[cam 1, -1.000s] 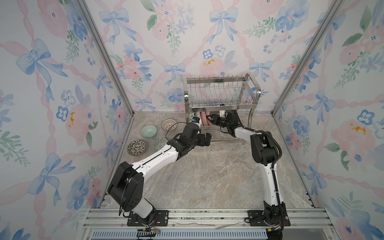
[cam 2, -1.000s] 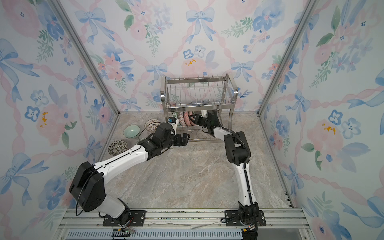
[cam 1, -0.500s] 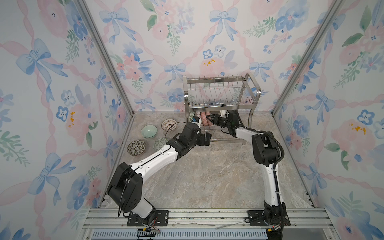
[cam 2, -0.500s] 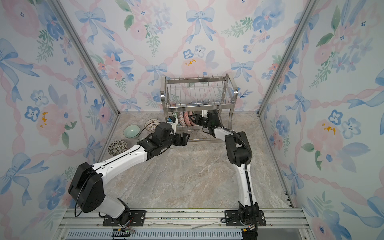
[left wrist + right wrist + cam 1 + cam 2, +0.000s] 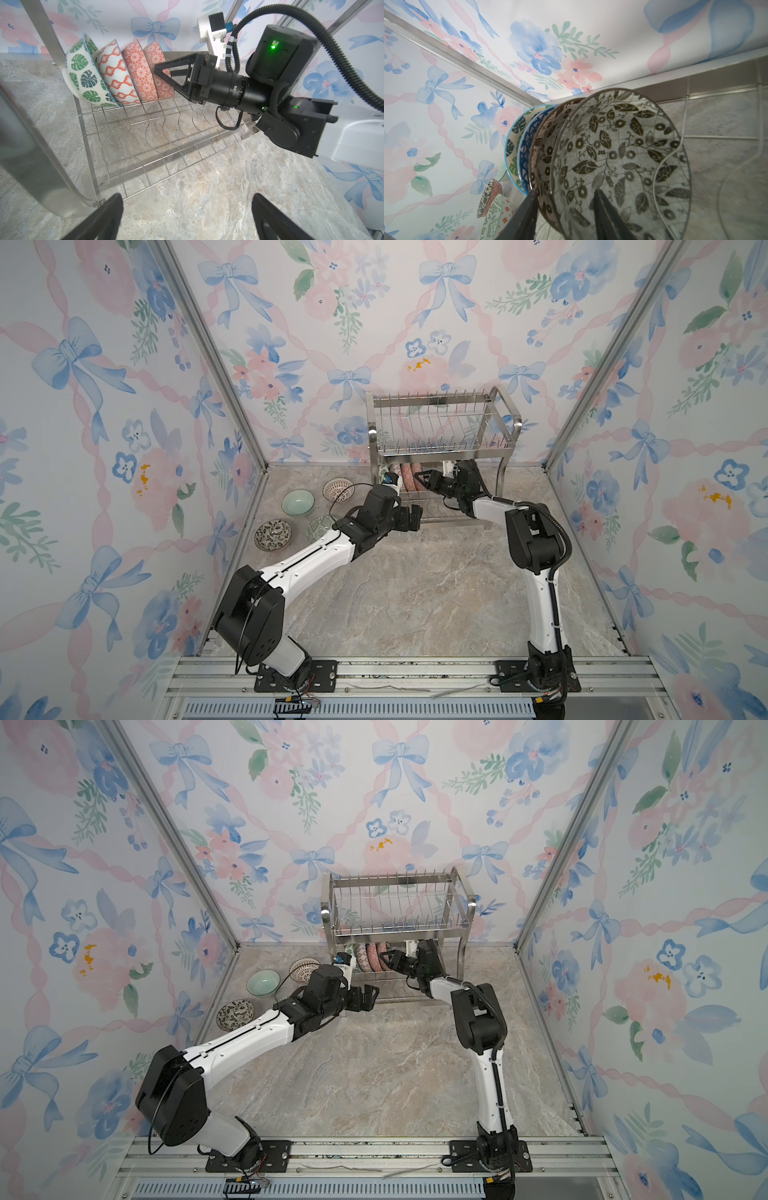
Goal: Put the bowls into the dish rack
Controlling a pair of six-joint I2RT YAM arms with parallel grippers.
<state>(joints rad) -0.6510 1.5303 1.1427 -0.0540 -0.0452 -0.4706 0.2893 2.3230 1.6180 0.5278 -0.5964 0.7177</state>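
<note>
rack [image 5: 440,429] sits at the back wall. Four bowls [image 5: 133,70] stand on edge, packed at the left end of its lower shelf. Right gripper [image 5: 564,194] is in under the upper shelf [image 5: 440,448], jaws partly apart astride the rim of the last bowl [image 5: 623,155], gap either side. Left gripper [image 5: 187,204] wide, empty, low in front of the rack, front leg [image 5: 41,145] just beside it. Four loose bowls [image 5: 297,503] on the table [image 5: 415,593] at left; left arm [image 5: 316,556] covers part of one.

Green-leaf bowl [image 5: 83,74], pale green bowl [image 5: 297,503]
</note>
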